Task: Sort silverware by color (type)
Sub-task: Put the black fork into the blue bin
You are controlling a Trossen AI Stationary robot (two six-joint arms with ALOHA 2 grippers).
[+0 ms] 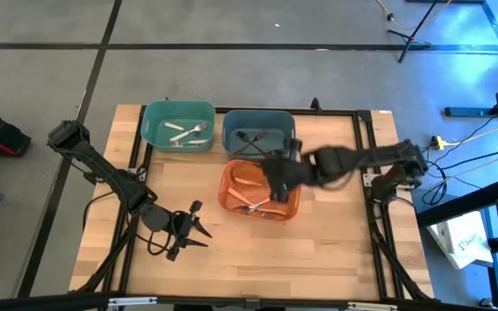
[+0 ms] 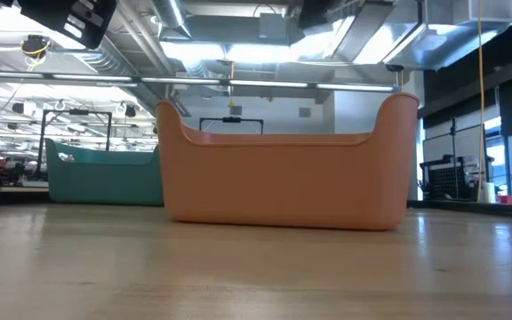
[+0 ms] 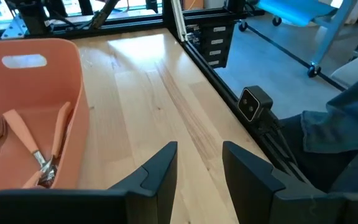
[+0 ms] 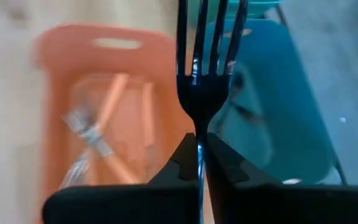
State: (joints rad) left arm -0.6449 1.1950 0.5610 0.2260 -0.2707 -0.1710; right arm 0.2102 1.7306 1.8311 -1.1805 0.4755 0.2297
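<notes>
Silverware lies sorted among three rectangular plastic bins on the light wooden desk (image 1: 318,250), and one piece is in the air: a glossy black plastic fork (image 4: 207,68) is clamped by its handle between the closed fingers of the right pincer (image 4: 199,155), tines pointing away from the wrist. Seen from above, that right pincer (image 1: 277,177) hangs over the orange plastic bin (image 1: 232,200), close to the edge it shares with the blue-grey plastic bin (image 1: 228,138). Inside the orange bin lie orange-handled utensils with metal ends (image 3: 39,163), several crossing one another near the bottom. The blue-grey bin, touching the orange bin's far side, holds dark utensils (image 1: 254,137). The teal plastic bin (image 1: 151,130) sits just beside the blue-grey one, away from the right arm, with white utensils (image 1: 187,133) in it. The left pincer (image 1: 193,231) hovers over bare desk on the orange bin's near side, towards the left arm's base, its two dark fingers (image 3: 160,171) spread apart and holding nothing.
</notes>
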